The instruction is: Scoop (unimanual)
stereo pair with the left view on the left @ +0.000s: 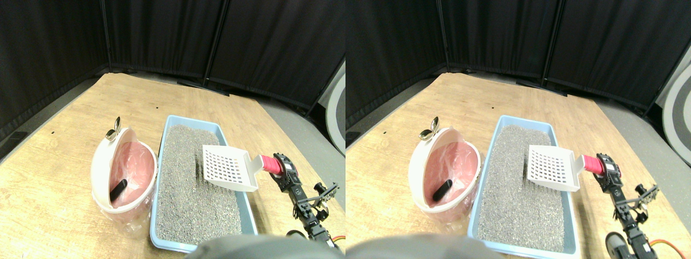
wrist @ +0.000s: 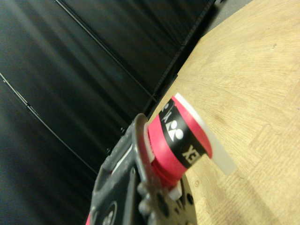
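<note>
A white slotted scoop (stereo pair with the left view on the left: 229,167) hangs tilted over the grey litter (stereo pair with the left view on the left: 186,189) in the light blue litter tray (stereo pair with the left view on the left: 162,237), its front edge at a furrow in the litter. I see nothing lying on its slots. My right gripper (stereo pair with the left view on the left: 282,168) is shut on the scoop's red wrapped handle (stereo pair with the left view on the left: 269,163), at the tray's right side. Up close in the wrist view, the red handle (wrist: 180,140) runs out from the dark jaw frame, with a strip of the white scoop (wrist: 218,147) beyond it.
A white bin with a pink liner (stereo pair with the left view on the left: 102,162) stands just left of the tray, with a black object (stereo pair with the left view on the left: 118,189) inside and a shiny clip (stereo pair with the left view on the left: 113,131) on its rim. The wooden tabletop (stereo pair with the left view on the left: 65,162) runs back to dark curtains (stereo pair with the left view on the left: 162,32).
</note>
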`<state>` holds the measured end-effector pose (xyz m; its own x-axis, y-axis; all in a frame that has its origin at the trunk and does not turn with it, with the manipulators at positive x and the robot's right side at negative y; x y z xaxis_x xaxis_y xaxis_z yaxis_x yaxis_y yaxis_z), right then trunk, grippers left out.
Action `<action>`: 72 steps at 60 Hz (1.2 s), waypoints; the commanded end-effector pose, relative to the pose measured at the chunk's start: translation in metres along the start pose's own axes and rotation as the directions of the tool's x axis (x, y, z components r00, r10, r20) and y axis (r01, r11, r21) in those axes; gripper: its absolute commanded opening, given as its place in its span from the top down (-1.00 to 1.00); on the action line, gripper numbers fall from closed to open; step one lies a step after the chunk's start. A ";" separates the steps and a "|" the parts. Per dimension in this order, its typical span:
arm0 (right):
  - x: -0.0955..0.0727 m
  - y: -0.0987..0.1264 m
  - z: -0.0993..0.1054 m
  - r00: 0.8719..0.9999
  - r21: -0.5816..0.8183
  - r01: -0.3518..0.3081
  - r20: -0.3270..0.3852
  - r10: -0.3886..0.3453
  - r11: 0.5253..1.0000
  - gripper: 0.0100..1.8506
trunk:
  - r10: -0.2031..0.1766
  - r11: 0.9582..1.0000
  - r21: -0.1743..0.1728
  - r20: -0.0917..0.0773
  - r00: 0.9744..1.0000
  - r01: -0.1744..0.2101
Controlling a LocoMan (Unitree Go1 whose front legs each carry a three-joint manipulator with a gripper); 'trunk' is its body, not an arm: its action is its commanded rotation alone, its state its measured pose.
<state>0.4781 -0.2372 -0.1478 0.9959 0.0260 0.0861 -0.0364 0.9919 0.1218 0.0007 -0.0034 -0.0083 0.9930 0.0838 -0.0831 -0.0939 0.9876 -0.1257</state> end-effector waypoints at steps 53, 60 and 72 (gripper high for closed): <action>-0.021 0.029 -0.025 0.999 0.150 -0.004 -0.041 0.010 0.989 0.95 | 0.026 0.999 -0.035 -0.010 1.000 -0.027; -0.021 0.027 -0.034 0.998 0.155 0.018 -0.058 -0.009 0.988 0.95 | 0.028 0.999 -0.035 -0.016 0.999 -0.028; -0.021 0.021 -0.053 0.994 0.161 0.068 -0.099 -0.053 0.985 0.95 | 0.025 0.999 -0.033 -0.024 0.999 -0.025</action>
<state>0.4585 -0.2101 -0.2008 0.9987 0.0063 -0.0498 0.0079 0.9600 0.2798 -0.0024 -0.0035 -0.0059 0.9906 0.0984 -0.0945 -0.1113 0.9834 -0.1431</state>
